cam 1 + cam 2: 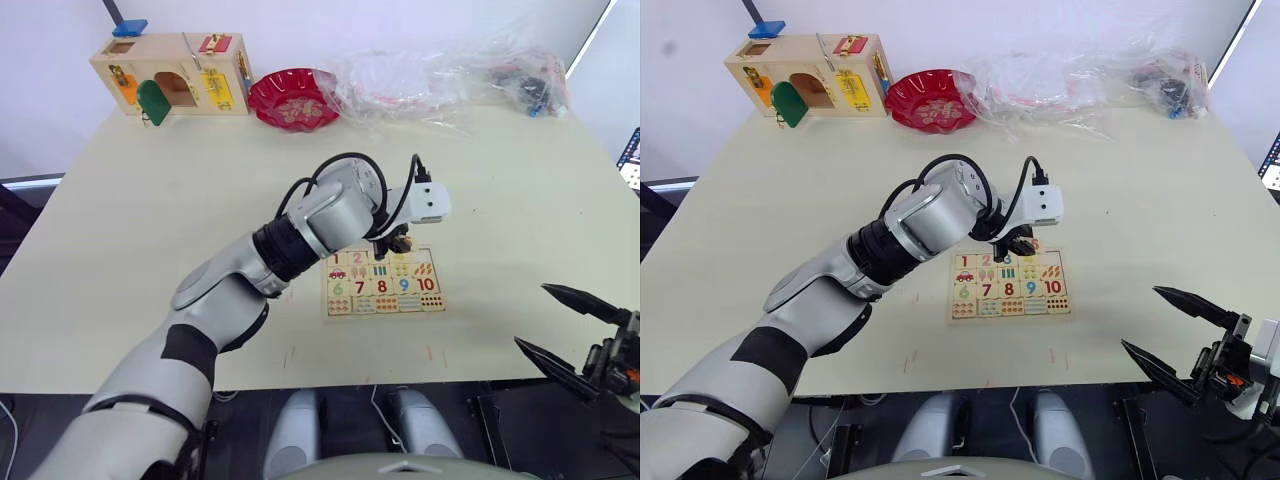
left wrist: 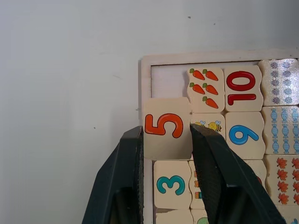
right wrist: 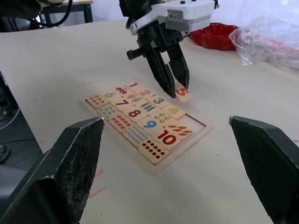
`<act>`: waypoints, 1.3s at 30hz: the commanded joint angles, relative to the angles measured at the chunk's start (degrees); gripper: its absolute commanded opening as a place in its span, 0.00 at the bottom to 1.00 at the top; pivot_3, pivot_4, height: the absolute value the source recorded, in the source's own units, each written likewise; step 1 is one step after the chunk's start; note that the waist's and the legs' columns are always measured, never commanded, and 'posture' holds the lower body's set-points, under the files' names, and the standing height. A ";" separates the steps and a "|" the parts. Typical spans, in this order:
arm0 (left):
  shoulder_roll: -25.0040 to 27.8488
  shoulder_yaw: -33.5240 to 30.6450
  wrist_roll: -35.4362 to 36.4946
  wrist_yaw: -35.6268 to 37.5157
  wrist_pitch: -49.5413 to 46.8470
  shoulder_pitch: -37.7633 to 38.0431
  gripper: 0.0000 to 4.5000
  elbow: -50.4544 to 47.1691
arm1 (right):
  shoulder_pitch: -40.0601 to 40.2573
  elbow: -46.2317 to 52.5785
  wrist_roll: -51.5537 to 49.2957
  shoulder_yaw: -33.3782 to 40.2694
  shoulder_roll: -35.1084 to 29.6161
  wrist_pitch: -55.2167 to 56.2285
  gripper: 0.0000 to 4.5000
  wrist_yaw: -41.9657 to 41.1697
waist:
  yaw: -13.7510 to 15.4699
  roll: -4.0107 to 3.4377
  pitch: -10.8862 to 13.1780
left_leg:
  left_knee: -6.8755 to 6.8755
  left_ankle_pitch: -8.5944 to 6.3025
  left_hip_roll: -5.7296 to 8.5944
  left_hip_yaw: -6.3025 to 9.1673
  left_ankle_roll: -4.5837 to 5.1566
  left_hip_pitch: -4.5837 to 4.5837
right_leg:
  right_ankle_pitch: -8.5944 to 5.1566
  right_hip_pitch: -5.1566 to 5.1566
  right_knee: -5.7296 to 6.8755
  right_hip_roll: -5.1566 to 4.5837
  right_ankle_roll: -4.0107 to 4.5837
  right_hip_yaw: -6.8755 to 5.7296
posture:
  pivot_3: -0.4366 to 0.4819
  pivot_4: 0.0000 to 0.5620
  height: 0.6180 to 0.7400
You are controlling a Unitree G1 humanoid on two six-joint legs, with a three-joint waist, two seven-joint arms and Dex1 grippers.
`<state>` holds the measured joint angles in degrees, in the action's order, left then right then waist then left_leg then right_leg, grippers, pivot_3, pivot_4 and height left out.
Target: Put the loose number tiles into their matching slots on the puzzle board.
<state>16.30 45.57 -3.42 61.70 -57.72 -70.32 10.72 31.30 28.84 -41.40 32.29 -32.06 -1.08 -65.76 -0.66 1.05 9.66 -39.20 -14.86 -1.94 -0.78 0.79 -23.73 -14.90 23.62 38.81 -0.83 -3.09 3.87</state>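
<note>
At board corner [image 2: 145, 63] | left jaws [image 2: 167, 140] grip tile 5 [image 2: 167, 127] | right jaws [image 1: 570, 335] spread, off-table

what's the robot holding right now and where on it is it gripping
The left gripper holds the 5 tile, pinched by its two opposite side edges, over the board's empty corner slot. The right gripper is open and holds nothing.

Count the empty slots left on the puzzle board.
1: the bare corner slot of the puzzle board, beside the carrots tile. The left gripper holds the 5 tile at its edge.
</note>
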 commanded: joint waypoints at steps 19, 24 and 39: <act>-8.99 1.18 -4.85 -3.95 6.00 0.73 0.28 8.09 | 4.67 2.81 0.24 0.66 2.32 3.30 1.00 1.37 | 0.05 0.00 0.00 | 0.00 0.00 0.04 0.01 0.00 0.00 | -0.01 0.00 0.00 -0.01 -0.01 0.01 | 0.48 0.27 1.00; -9.58 1.20 -5.58 -4.64 6.49 0.94 0.28 9.10 | 5.08 2.59 0.22 0.82 2.27 3.71 1.00 1.33 | 0.04 0.00 0.00 | 0.00 0.00 0.04 0.01 0.00 0.00 | -0.01 0.00 -0.01 -0.01 -0.01 0.01 | 0.48 0.27 1.00; -10.01 1.48 -7.25 -4.34 7.79 1.79 0.28 9.91 | 4.59 2.32 0.71 -0.15 2.26 3.97 1.00 1.66 | 0.05 0.00 0.00 | 0.00 0.00 0.04 0.01 0.00 0.00 | -0.01 0.00 -0.01 -0.02 -0.01 0.01 | 0.48 0.27 1.00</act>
<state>6.56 47.29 -9.89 57.29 -50.67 -68.42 21.94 35.74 30.12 -40.53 31.93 -29.98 1.67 -64.38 -0.61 1.05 9.66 -39.19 -14.86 -1.89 -0.77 0.79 -23.73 -14.91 23.62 38.80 -0.85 -3.10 3.88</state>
